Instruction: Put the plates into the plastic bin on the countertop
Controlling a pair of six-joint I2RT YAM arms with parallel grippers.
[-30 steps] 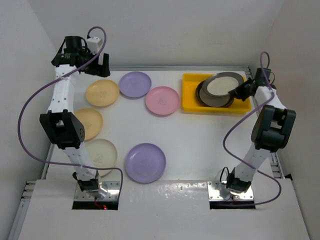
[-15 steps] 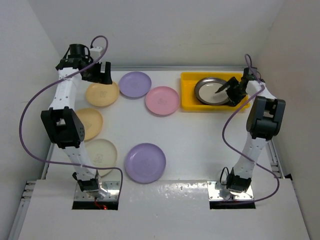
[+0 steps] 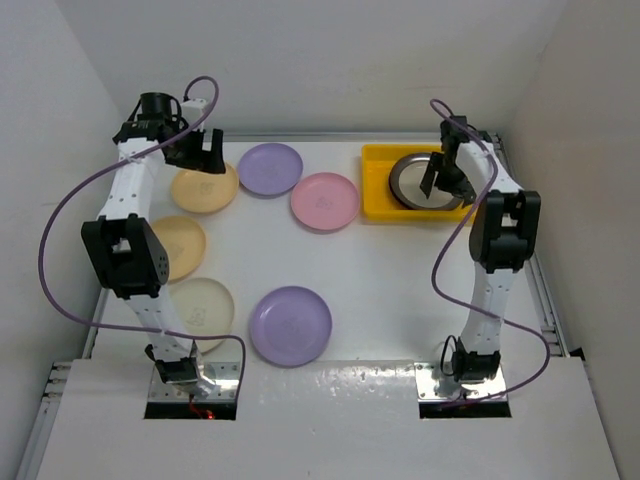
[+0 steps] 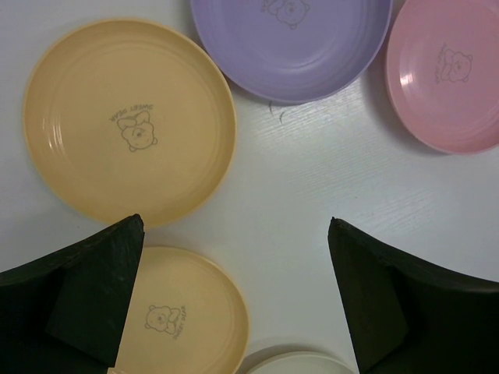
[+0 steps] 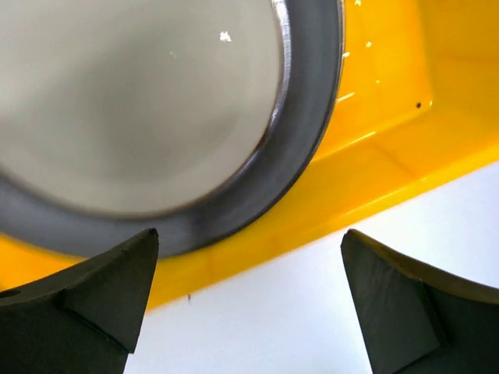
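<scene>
While right hand (image 3: 445, 180) hangs spread, grey plate (image 5: 140, 101) lies beneath, inside yellow bin (image 5: 374, 117).

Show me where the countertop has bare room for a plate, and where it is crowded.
The widest bare countertop lies between the pink plate, near lilac plate, yellow bin and right arm. The left side is crowded: far yellow plate, far lilac plate, amber plate and cream plate lie close together.
</scene>
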